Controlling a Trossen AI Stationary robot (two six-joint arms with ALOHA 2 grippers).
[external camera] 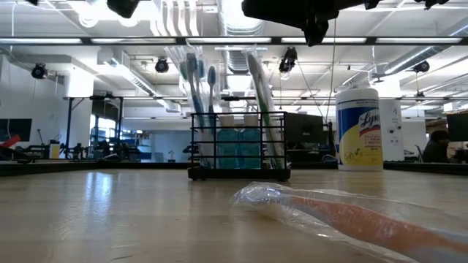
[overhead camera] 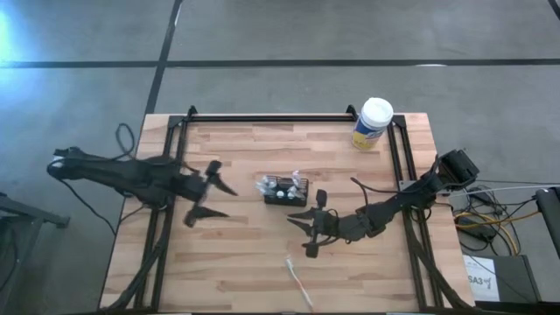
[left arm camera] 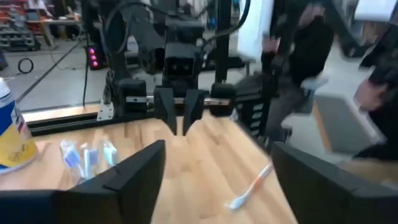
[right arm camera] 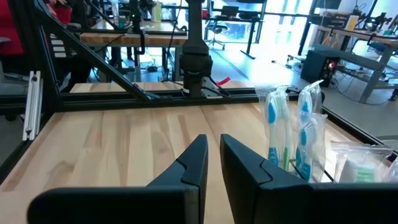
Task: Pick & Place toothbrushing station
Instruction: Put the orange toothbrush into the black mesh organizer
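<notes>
On a pale butcher-block wooden table [overhead camera: 236, 262]: one small black wire-mesh basket [overhead camera: 286, 190] near the centre, holding several wrapped toothbrushes upright. One yellow wipes canister with a white lid [overhead camera: 372, 123] at the far right corner. One loose wrapped orange toothbrush [overhead camera: 298, 282] near the front edge. Two dark arms. Left gripper [overhead camera: 214, 199], fingers spread wide, well to the basket's left. Right gripper [overhead camera: 308, 233], fingers nearly closed and empty, just in front of the basket, apart from it.
</notes>
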